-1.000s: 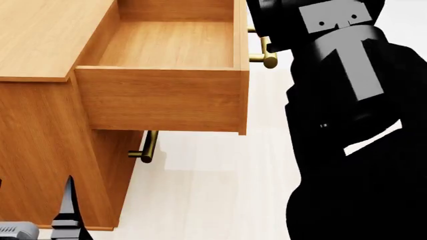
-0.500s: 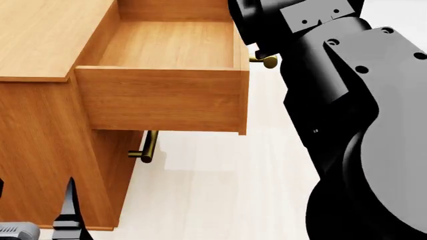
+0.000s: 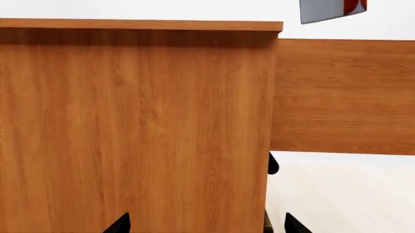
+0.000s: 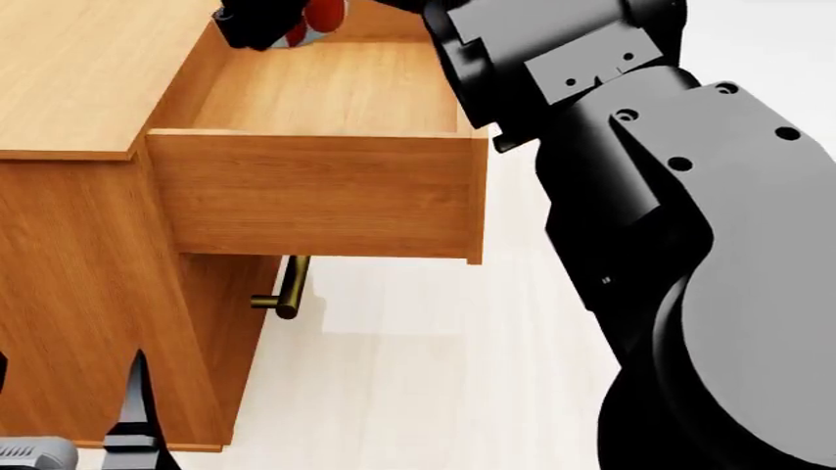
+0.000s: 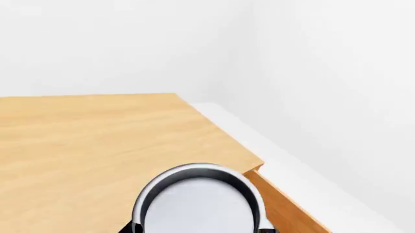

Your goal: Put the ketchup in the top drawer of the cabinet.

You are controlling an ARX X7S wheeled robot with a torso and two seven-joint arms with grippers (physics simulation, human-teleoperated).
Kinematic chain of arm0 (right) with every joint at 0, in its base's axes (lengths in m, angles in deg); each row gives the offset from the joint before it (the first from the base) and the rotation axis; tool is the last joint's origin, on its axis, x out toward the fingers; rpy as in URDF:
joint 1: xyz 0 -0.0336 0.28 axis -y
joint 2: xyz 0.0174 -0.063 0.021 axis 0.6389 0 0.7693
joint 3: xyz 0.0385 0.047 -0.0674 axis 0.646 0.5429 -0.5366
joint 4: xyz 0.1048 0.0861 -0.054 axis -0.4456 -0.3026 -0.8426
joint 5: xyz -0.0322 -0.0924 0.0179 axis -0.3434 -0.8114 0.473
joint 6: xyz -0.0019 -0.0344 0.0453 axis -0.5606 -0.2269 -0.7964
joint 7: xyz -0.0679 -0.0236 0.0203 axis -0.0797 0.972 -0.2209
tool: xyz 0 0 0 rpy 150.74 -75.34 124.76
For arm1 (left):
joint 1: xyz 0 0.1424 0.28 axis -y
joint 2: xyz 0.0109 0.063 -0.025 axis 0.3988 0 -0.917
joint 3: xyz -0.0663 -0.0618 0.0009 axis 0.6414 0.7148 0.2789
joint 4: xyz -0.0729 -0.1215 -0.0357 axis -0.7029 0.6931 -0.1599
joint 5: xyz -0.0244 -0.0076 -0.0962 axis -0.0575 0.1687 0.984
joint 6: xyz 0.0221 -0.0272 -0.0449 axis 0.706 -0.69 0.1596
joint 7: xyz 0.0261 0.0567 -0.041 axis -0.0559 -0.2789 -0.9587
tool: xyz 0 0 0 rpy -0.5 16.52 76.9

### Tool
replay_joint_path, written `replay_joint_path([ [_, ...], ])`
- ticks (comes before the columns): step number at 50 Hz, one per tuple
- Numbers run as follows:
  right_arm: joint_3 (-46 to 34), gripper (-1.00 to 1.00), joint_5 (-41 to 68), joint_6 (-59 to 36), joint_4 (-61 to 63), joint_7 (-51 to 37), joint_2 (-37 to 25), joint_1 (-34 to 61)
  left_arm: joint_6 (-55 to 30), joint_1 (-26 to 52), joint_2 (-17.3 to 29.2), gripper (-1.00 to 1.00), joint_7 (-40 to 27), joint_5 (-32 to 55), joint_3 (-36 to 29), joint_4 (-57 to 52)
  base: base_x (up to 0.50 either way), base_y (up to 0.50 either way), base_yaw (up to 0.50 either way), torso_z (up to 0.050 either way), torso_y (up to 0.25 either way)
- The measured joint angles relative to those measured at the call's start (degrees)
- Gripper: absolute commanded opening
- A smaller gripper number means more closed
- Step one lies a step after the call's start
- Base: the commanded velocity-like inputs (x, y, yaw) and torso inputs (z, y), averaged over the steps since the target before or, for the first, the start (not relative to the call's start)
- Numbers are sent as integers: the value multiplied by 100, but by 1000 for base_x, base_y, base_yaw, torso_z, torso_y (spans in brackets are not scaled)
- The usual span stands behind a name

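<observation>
The right gripper point(image 4: 268, 22) has its jaws closed around the ketchup point(image 4: 323, 14), a red can held above the rear of the open top drawer point(image 4: 327, 88) of the cabinet point(image 4: 78, 69). In the right wrist view its silver end faces the camera, so the can's long axis seems to run along the gripper. The coming move is probably straight down into the drawer. The left gripper point(image 4: 131, 431) hangs low beside the cabinet, well apart from the drawer; I cannot tell how its jaws stand.
</observation>
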Motion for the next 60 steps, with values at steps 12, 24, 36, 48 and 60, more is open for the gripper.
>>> replay_joint_path([
  [12,37,-100,-161,-235,29,144,0,-97,18,-1,12,100,-13,14,-14,18,0,0,0,0,0],
  [24,53,-100,266,-439,-49,194,0,-120,47,1,18,100,-16,28,-33,67,0,0,0,0,1],
  [36,-32,-100,609,-517,-116,163,0,-234,89,-4,27,100,-14,47,-41,124,0,0,0,0,0],
  [48,-66,-100,695,-595,-139,185,0,-335,114,-16,40,100,-22,67,-49,144,0,0,0,0,0],
  [60,-81,-100,743,-740,-142,228,0,-380,128,-27,57,100,-41,86,-52,143,0,0,0,0,1],
])
